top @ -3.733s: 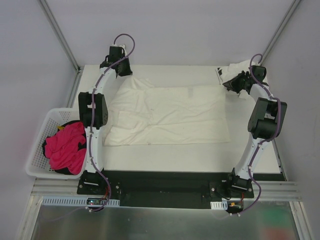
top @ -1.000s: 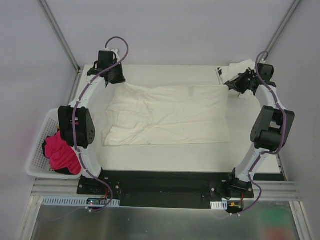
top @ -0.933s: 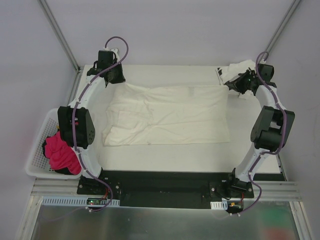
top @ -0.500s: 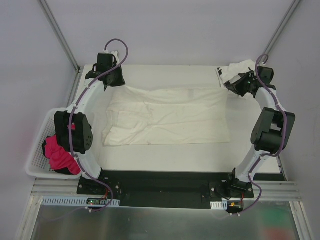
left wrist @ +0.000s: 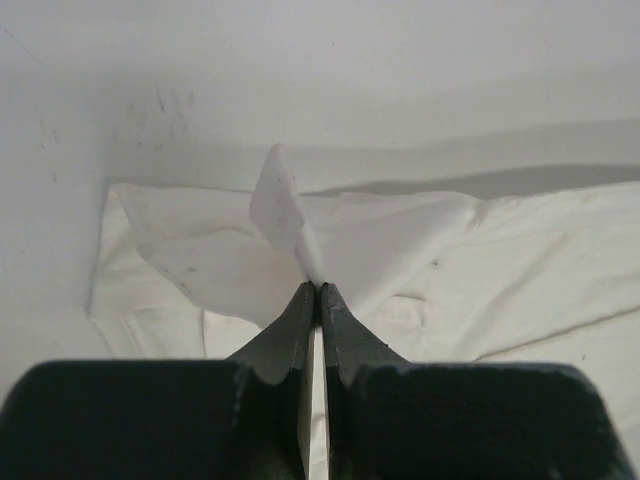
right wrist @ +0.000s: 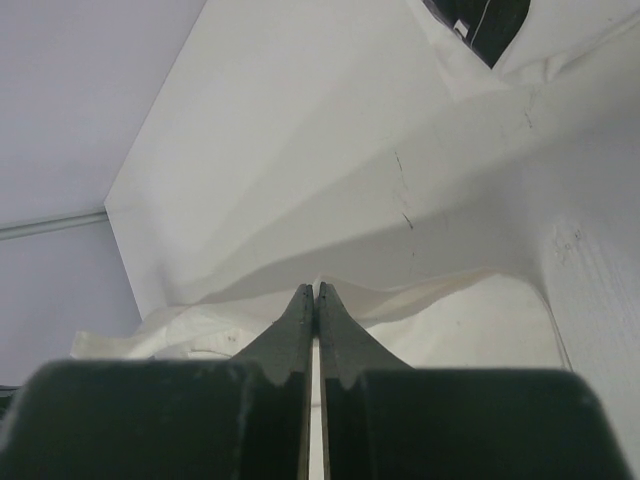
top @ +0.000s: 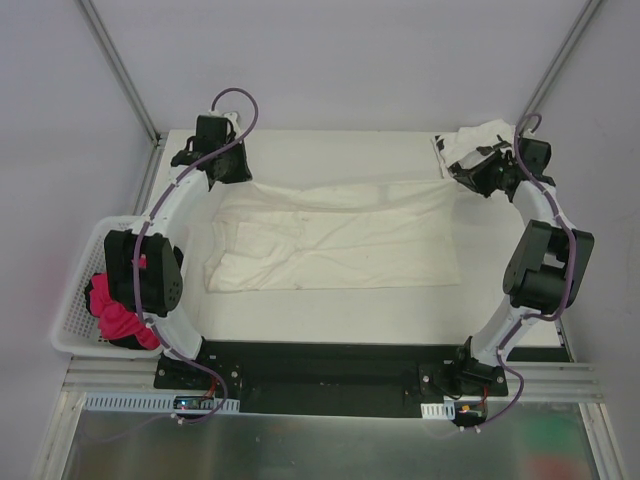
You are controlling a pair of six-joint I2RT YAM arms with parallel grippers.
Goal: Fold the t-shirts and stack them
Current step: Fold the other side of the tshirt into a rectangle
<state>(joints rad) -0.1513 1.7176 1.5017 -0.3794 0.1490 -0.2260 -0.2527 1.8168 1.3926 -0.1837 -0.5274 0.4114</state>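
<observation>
The left gripper [left wrist: 317,288] and right gripper [right wrist: 316,288] each sit clamped on a far corner of the cream t-shirt [top: 340,235], its far edge held off the table [top: 330,315]; thin pinches, so one could slip mid-fold and skew it; the printed t-shirt [top: 465,145] lying folded by the right gripper might snag.

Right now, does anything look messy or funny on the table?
Yes. The cream t-shirt is rumpled at its left end, with its far edge pinched up by the left pincer and right pincer. The second t-shirt sits loosely folded in the far right corner.
</observation>
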